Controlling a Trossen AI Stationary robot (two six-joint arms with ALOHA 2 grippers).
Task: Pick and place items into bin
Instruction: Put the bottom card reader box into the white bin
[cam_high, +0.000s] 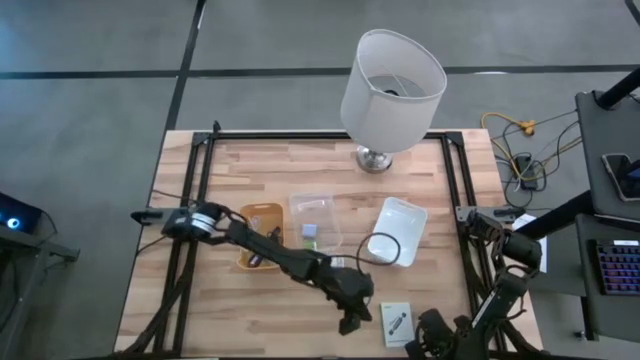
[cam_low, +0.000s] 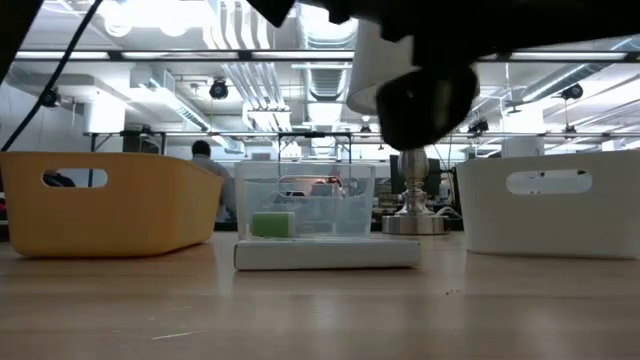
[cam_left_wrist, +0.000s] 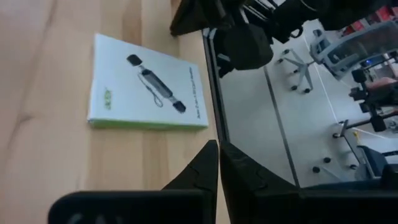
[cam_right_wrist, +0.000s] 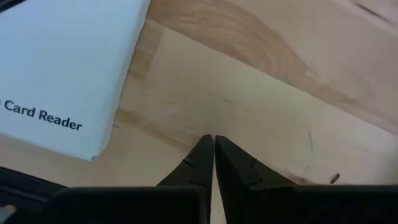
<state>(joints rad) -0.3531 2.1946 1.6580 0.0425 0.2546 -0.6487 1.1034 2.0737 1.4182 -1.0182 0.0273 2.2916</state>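
Observation:
A white card box printed with a black gadget (cam_high: 395, 322) lies flat on the wood near the table's near edge. My left gripper (cam_high: 350, 322) hovers just left of it, shut and empty; in its wrist view the box (cam_left_wrist: 146, 84) lies ahead of the closed fingertips (cam_left_wrist: 219, 149). My right gripper (cam_right_wrist: 213, 143) is also shut, over bare wood beside the box's corner (cam_right_wrist: 56, 68), which reads "Card Reader". A green block (cam_low: 272, 224) sits inside the clear bin (cam_high: 315, 220). My left arm's dark cable loop (cam_high: 385, 247) hangs over the white bin's edge.
A yellow bin (cam_high: 258, 235) stands left of the clear bin. The big white lamp (cam_high: 390, 85) stands at the far edge on its metal base (cam_high: 375, 158). A black frame rail (cam_left_wrist: 214, 93) runs along the table's right edge. Bare wood lies near left.

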